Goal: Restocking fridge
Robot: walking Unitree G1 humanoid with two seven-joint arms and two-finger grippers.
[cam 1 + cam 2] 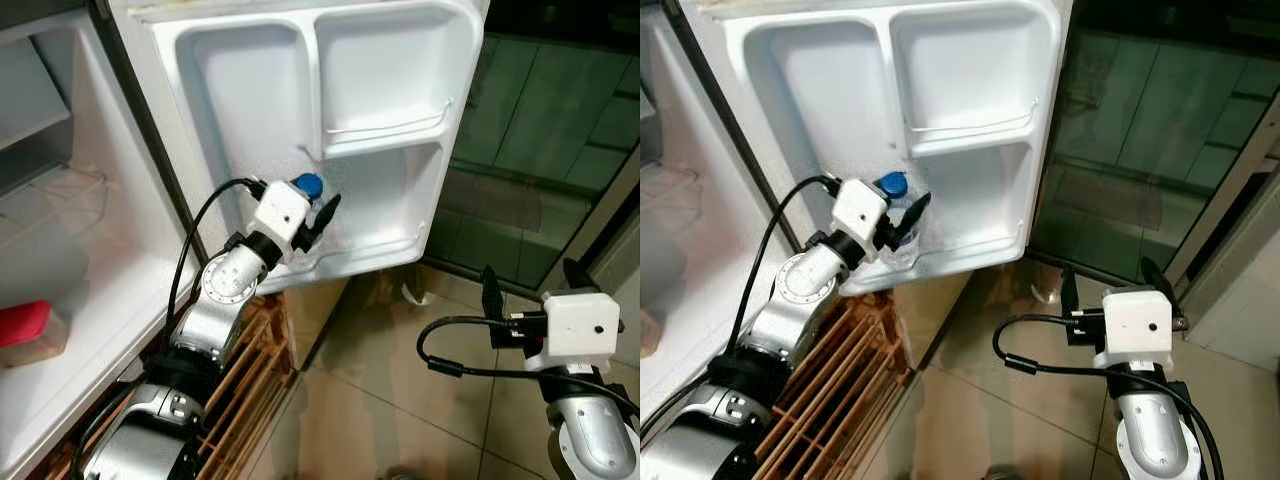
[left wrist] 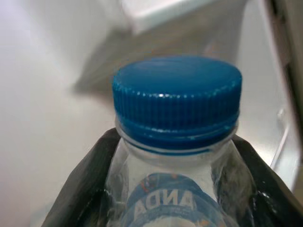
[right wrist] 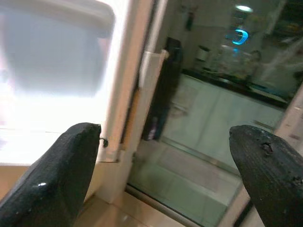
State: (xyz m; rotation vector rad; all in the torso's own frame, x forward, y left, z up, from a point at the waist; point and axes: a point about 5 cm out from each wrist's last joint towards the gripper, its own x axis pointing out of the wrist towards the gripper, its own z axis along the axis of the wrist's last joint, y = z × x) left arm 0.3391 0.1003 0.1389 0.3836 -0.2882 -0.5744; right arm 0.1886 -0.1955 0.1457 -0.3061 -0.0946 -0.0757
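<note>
Placement is the step I have in hand: my left hand (image 1: pixel 322 222) is clamped on a clear water bottle (image 2: pixel 173 156) with a blue cap (image 1: pixel 308 185), and it holds that bottle at the lower shelf of the open fridge door (image 1: pixel 330 130). In the left wrist view I see both black fingers (image 2: pixel 80 189) pressed against the bottle's shoulders just below the cap, with part of a blue label between them. From the head views the bottle stands upright, near the hinge-side end of the lower door shelf (image 1: pixel 970 245); I cannot tell whether its base already rests on the shelf floor, since the hand and the shelf lip hide it

My right hand (image 3: pixel 165 175) hangs out over the tiled kitchen floor (image 1: pixel 400 380), well apart from the door, its fingers spread wide with nothing between them. Inside the fridge body I can make out a container with a red lid (image 1: pixel 25 325) on a shelf

As I judge it, the next move calls for easing the bottle down until it sits firmly behind the lip, then parting the fingers and drawing the left hand straight back without knocking the cap. The door's upper rail (image 1: pixel 390 125) is close above, so I would keep the withdrawal low and level
</note>
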